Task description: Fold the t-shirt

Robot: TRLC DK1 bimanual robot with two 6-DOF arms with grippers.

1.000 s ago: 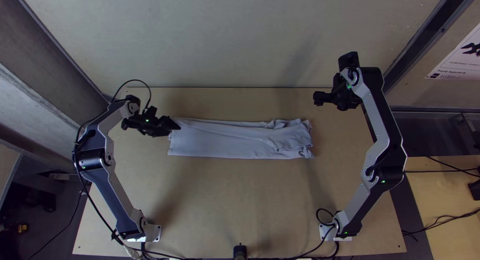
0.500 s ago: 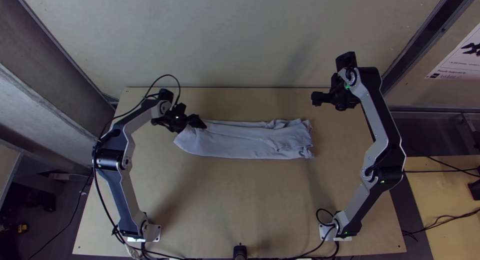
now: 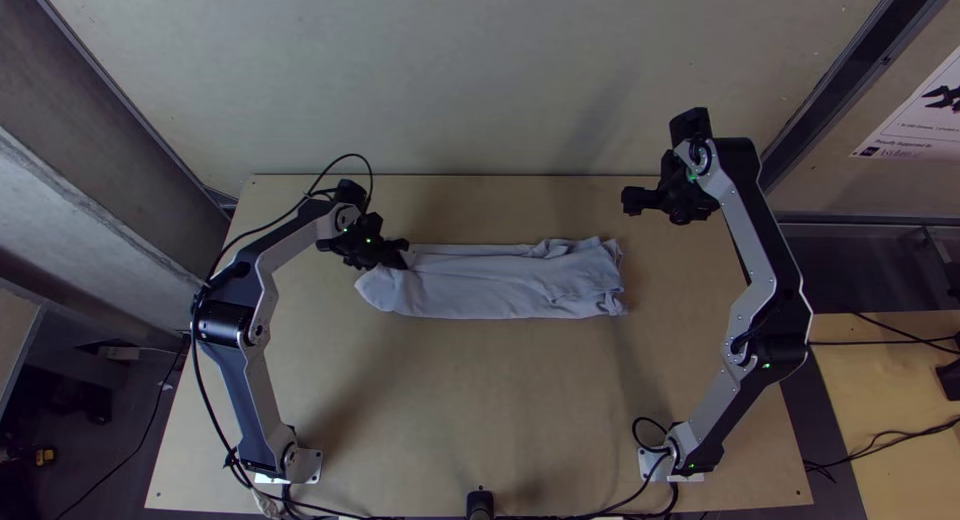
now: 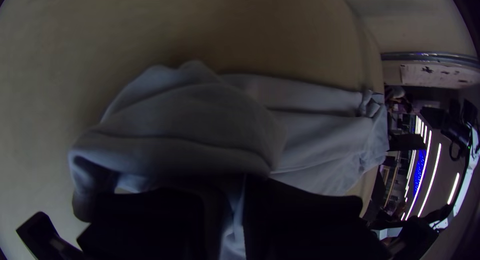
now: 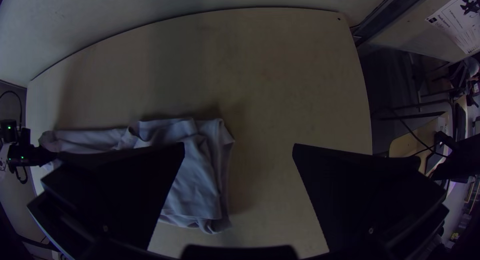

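Top view: one shirt (image 3: 500,292), lying as a long, narrow folded strip, is stretching across the middle of the frame on the counter (image 3: 480,400); its left end is curving round, its right end is lying rumpled. One left gripper (image 3: 405,257), left of centre, is meeting the shirt's upper left end. One right gripper (image 3: 630,200), upper right, is standing well apart from the shirt. One printed sheet (image 3: 920,115) is hanging at the upper right edge.

Left wrist view: the left gripper (image 4: 234,190), bottom edge, is clamping the shirt, a narrow strip of cloth showing between its fingers. A loose fold is bulging beside them; the flatter length is running to the right of the frame.

Right wrist view: the right gripper (image 5: 239,147) is holding its fingers wide apart, nothing between them. The rumpled end of the shirt is lying left of centre.
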